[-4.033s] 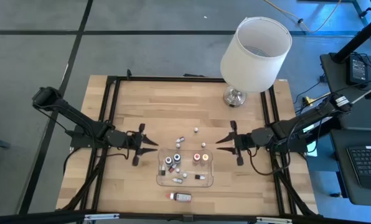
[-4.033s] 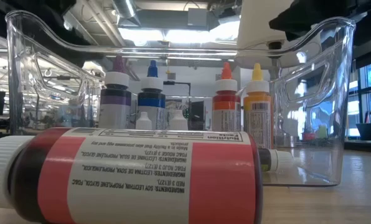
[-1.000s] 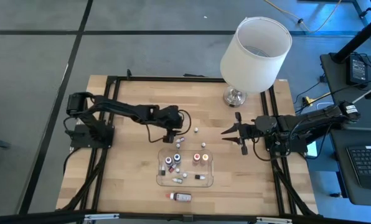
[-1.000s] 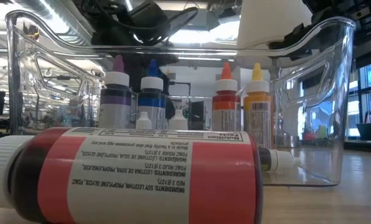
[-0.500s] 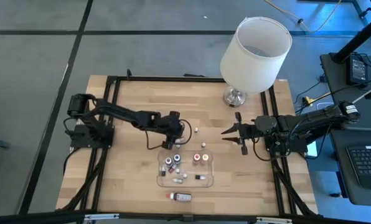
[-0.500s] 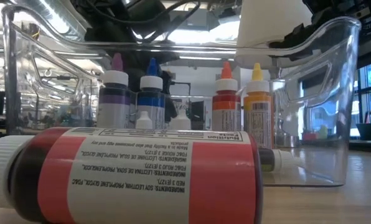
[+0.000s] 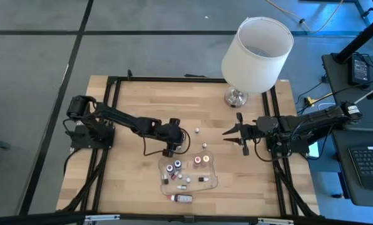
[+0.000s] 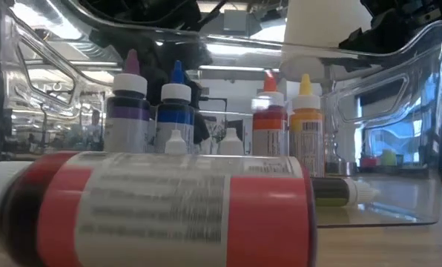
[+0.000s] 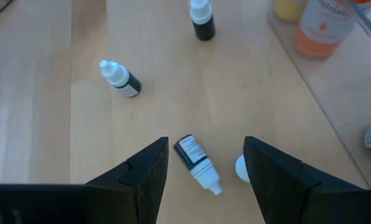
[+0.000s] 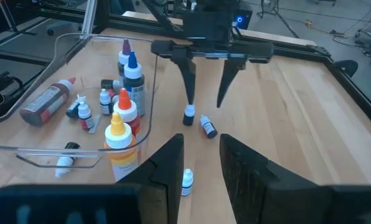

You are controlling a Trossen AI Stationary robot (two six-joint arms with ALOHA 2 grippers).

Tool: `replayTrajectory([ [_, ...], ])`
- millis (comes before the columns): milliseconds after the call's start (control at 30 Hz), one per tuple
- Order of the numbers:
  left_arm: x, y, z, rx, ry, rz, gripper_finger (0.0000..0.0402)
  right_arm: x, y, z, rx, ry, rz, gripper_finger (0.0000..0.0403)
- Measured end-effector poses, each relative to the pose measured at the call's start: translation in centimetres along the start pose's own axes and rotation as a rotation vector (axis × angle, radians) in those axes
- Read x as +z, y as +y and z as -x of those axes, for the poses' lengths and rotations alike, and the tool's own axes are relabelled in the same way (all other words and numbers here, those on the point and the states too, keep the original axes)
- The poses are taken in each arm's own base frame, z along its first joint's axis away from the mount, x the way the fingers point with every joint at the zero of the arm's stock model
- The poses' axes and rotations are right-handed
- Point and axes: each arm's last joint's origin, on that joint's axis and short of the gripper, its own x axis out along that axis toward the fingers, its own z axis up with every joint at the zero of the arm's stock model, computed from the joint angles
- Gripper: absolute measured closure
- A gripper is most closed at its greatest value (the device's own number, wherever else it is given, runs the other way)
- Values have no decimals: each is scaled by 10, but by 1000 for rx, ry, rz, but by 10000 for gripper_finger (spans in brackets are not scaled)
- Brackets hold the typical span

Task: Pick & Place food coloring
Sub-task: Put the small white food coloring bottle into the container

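Food coloring bottle (image 9: pixel 197 163), tiny, dark and white-capped, lies on smooth wood between the spread fingers of the left gripper (image 9: pixel 204 163). The right gripper (image 7: pixel 230 136) waits beside the clear plastic tray (image 7: pixel 214 181), fingers nearly together, pinching nothing.

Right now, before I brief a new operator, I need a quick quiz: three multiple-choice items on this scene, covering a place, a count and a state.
1. Where is the left gripper?
A. Inside the clear plastic tray
B. Over the bare wooden table beside the tray
C. At the lamp base

2. How many tall upright dropper bottles stand in the tray?
A. Two
B. Four
C. Six

3. The small dark white-capped bottle between the left gripper's fingers is:
A. Lying on its side, ungripped
B. Upright
C. Lifted

Answers: 1 B, wood shows under the fingers, with the tray to one side. 2 B, purple, blue, red-orange and yellow tips. 3 A, it lies flat with the fingers standing apart on either side.
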Motion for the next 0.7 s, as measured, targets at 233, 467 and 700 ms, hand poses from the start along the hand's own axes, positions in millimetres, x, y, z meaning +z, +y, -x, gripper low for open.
replayTrajectory([
  [233,2,-10,1,-27,-6,49,196,0,0,0,0,0,0,296],
  [467,-1,-11,1,-68,16,69,194,0,0,0,0,0,0,296],
  [700,-8,-10,0,-69,41,93,197,0,0,0,0,0,0,296],
])
